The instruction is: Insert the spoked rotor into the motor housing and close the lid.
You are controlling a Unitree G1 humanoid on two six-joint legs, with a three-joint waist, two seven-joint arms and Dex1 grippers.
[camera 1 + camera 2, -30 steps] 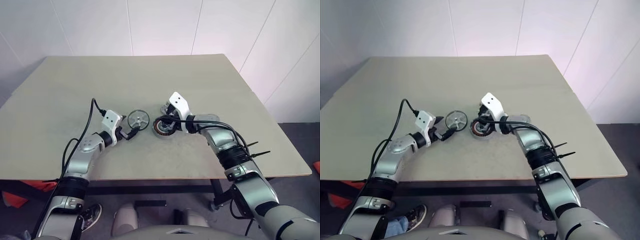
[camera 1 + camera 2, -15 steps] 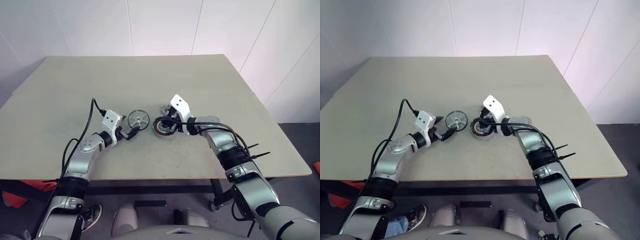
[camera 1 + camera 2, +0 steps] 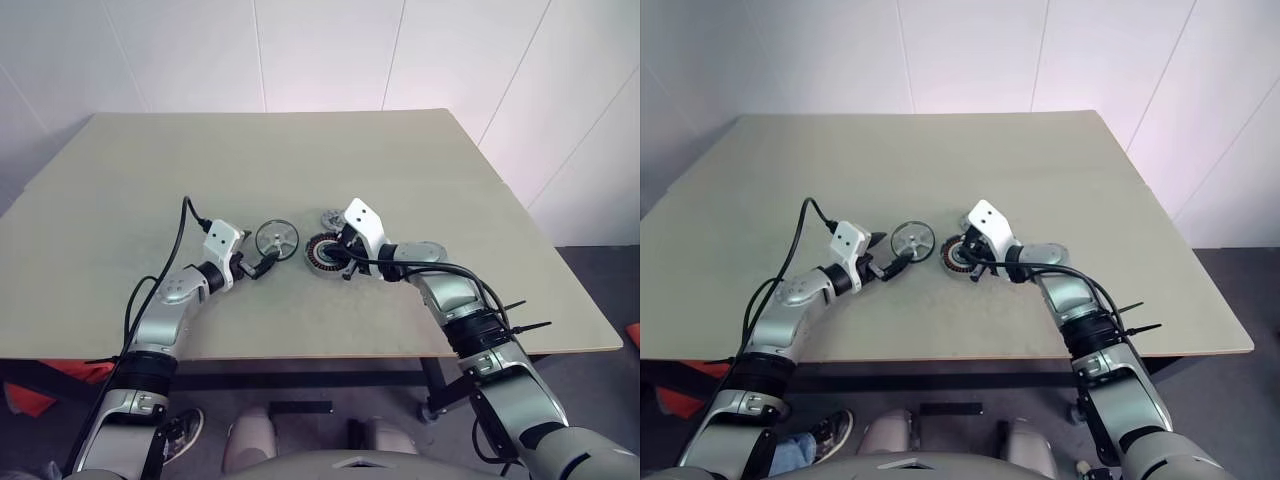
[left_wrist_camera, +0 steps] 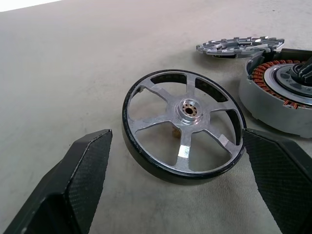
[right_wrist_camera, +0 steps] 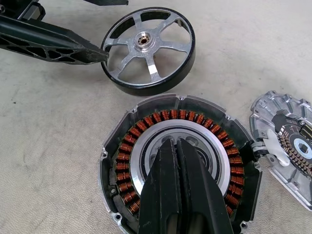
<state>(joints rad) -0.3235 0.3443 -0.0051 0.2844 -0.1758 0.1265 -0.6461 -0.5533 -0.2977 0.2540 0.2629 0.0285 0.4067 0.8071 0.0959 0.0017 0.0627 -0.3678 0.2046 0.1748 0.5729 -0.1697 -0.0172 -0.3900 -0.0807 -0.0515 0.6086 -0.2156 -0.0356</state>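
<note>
Beige table (image 3: 430,160) carries three parts near frame centre. Spoked rotor (image 3: 276,238) lies flat, left of centre; left gripper (image 4: 178,163) stands wide, one finger either side of its rim, not clamped. Motor housing (image 3: 324,255) sits just right of rotor, coppery windings up. Right gripper (image 5: 178,165), fingers pressed together, points into the housing's silvery centre, seemingly touching it. Lid (image 5: 287,146) lies just behind housing, toothed face up; contact unclear.

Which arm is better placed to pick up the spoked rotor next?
Left. Its open tool already straddles the spoked rotor; the right tool is shut, over the motor housing centre.
</note>
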